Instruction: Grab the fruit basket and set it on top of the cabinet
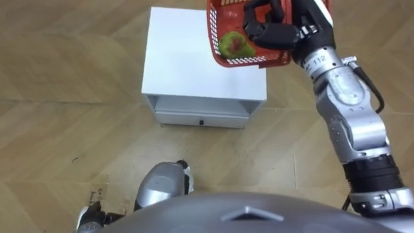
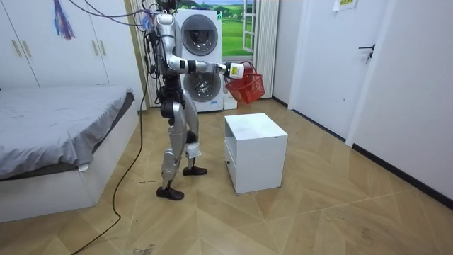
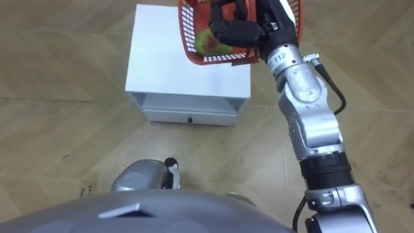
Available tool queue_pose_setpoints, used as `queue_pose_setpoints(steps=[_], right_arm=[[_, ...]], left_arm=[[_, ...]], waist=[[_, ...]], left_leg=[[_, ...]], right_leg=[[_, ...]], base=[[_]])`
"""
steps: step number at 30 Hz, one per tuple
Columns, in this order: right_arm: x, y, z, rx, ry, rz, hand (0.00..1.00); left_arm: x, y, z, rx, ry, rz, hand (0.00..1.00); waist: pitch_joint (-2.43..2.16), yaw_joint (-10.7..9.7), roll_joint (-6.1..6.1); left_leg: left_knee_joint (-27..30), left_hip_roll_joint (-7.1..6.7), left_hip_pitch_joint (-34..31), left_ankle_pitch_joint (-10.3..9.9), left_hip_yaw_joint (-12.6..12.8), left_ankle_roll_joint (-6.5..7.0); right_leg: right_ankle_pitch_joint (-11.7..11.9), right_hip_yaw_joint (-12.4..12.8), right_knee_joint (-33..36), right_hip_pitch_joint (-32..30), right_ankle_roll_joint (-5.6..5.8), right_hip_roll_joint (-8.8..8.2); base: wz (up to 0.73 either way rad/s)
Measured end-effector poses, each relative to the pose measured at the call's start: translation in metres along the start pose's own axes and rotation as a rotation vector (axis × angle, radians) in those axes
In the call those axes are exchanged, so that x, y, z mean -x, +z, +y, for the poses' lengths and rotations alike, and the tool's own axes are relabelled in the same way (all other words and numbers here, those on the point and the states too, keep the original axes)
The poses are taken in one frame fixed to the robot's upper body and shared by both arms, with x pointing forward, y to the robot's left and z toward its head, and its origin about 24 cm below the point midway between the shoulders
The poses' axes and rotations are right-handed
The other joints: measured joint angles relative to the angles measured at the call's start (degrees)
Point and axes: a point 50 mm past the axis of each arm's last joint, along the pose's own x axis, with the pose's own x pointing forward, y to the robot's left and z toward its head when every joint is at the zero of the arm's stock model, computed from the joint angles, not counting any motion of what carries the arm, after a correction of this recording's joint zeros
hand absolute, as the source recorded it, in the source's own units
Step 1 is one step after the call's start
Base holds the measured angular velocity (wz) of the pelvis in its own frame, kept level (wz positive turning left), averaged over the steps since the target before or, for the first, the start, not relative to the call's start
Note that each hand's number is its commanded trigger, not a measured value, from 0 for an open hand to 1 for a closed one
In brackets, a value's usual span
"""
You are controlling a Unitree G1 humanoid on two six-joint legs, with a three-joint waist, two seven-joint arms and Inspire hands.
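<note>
Below the right hand (image 1: 268, 32) stood a white cabinet (image 1: 187, 58) with one drawer, and the red basket (image 1: 215, 32) hung clear above its top from that hand's curled, gripping fingers, a green-red fruit (image 1: 234, 44) lying inside, just beside them.

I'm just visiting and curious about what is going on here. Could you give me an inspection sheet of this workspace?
Surface: white cabinet, its drawer shut.
Job's things: red basket held in the air above the cabinet, with a green fruit inside.
Clutter: nothing seen.
Hands: right hand curled round the basket; left hand low at the robot's side.
Cables: dark cable trailing over the floor.
Surroundings: wooden floor, bed, stacked washing machines.
</note>
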Motion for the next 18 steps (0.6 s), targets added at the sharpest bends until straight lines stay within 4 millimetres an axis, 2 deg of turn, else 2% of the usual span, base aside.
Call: queue_pose_setpoints(steps=[2,3,5,6,7,8,9,10,11,12,13,14,15,16,17,18], right_arm=[[-0.001,-0.001,0.006,-0.014,0.026,0.000,1.00],[-0.001,-0.002,0.006,-0.014,0.030,0.004,1.00],[-0.001,-0.006,0.008,-0.015,0.036,0.027,1.00],[-0.001,-0.008,0.008,-0.016,0.036,0.035,1.00],[-0.001,-0.014,0.009,-0.019,0.039,0.059,1.00],[-0.001,-0.017,0.010,-0.021,0.040,0.072,1.00],[0.000,-0.022,0.011,-0.027,0.041,0.095,1.00],[-0.001,-0.027,0.013,-0.042,0.040,0.111,1.00],[-0.001,-0.029,0.016,-0.054,0.043,0.119,1.00],[-0.001,-0.029,0.017,-0.057,0.045,0.119,1.00],[-0.001,-0.030,0.017,-0.063,0.051,0.122,1.00],[-0.001,-0.034,0.017,-0.084,0.051,0.138,1.00],[0.000,-0.036,0.017,-0.090,0.049,0.148,1.00],[0.000,-0.039,0.016,-0.091,0.047,0.165,1.00],[0.001,-0.041,0.016,-0.091,0.046,0.171,1.00],[0.000,-0.041,0.016,-0.093,0.047,0.171,1.00]], left_arm=[[0.000,0.003,-0.002,0.003,-0.006,-0.005,0.00],[0.000,0.004,-0.003,0.004,-0.008,-0.007,0.00],[-0.001,0.010,-0.004,0.014,-0.012,-0.018,0.00],[-0.001,0.011,-0.004,0.014,-0.011,-0.018,0.00],[-0.002,0.012,-0.004,0.013,-0.011,-0.014,0.00],[-0.002,0.012,-0.004,0.013,-0.011,-0.013,0.00],[-0.002,0.012,-0.004,0.012,-0.011,-0.013,0.00],[-0.002,0.013,-0.002,0.006,-0.004,-0.016,0.00],[-0.002,0.015,0.001,-0.005,0.003,-0.025,0.00],[-0.003,0.017,0.003,-0.008,0.007,-0.032,0.00],[-0.003,0.019,0.005,-0.012,0.011,-0.041,0.00],[-0.003,0.020,0.006,-0.015,0.014,-0.044,0.00],[-0.003,0.020,0.007,-0.015,0.016,-0.049,0.00],[-0.003,0.021,0.007,-0.014,0.027,-0.058,0.00],[-0.003,0.021,0.007,-0.013,0.036,-0.062,0.00],[-0.003,0.020,0.007,-0.014,0.036,-0.061,0.00]], waist=[[0.10,-0.17,0.01],[0.14,-0.24,0.03],[0.50,-0.33,0.45],[0.60,-0.25,0.45],[0.77,-0.29,0.67],[0.91,-0.34,0.88],[1.26,-0.43,1.68],[1.08,-0.64,2.31],[0.91,-0.45,2.38],[0.87,-0.40,2.34],[0.91,-0.31,2.33],[0.91,-0.33,2.39],[0.94,-0.34,2.50],[0.84,-0.41,2.42],[0.85,-0.15,2.38],[0.82,-0.05,2.37]], left_leg=[[0.77,-1.40,-0.31,-1.11,0.15,0.94],[0.77,-1.74,-0.40,-1.51,0.33,1.30],[0.88,-2.74,0.65,-2.55,0.61,2.73],[0.98,-3.25,1.16,-2.81,0.61,3.12],[1.21,-4.13,2.44,-3.58,0.56,3.92],[1.30,-4.48,3.18,-3.95,0.53,4.33],[2.01,-4.67,4.11,-5.04,0.07,5.02],[2.46,-4.65,4.21,-5.85,-0.25,5.59],[2.36,-4.54,4.21,-6.19,-0.78,5.99],[2.19,-4.39,4.22,-6.25,-0.83,6.11],[2.03,-4.23,4.14,-6.29,-1.10,6.29],[1.85,-4.17,4.62,-6.24,-1.76,6.42],[1.55,-4.12,4.95,-6.25,-2.13,6.43],[0.92,-4.13,5.42,-6.26,-2.98,6.44],[0.24,-4.13,5.99,-6.25,-3.47,6.44],[-0.10,-4.16,6.31,-6.26,-3.63,6.44]], right_leg=[[-1.39,-0.45,3.02,-0.45,1.19,-1.93],[-1.82,-0.35,5.01,-1.25,1.61,-2.37],[-1.96,0.88,17.34,-5.96,2.09,-5.15],[-1.46,1.69,20.55,-7.13,2.05,-5.89],[0.17,3.21,26.23,-8.82,1.82,-7.07],[1.23,3.98,28.46,-9.42,1.40,-7.47],[4.05,5.14,32.11,-10.81,1.23,-7.74],[6.42,5.71,34.72,-12.70,0.85,-7.76],[6.78,5.62,35.78,-14.25,1.00,-7.58],[6.28,5.48,35.78,-15.14,1.41,-7.52],[4.69,5.23,35.26,-16.97,1.63,-6.67],[2.98,4.84,32.50,-17.91,1.83,-5.51],[2.42,4.73,30.17,-17.98,1.83,-4.70],[1.94,4.23,24.21,-17.92,1.83,-3.38],[2.05,4.22,17.88,-17.73,1.66,-2.17],[2.36,4.29,14.79,-17.38,1.29,-1.65]], base=[[0.12],[0.14],[0.12],[0.13],[0.11],[0.13],[0.06],[0.03],[0.00],[0.05],[0.12],[0.17],[0.28],[0.30],[0.29],[0.25]])
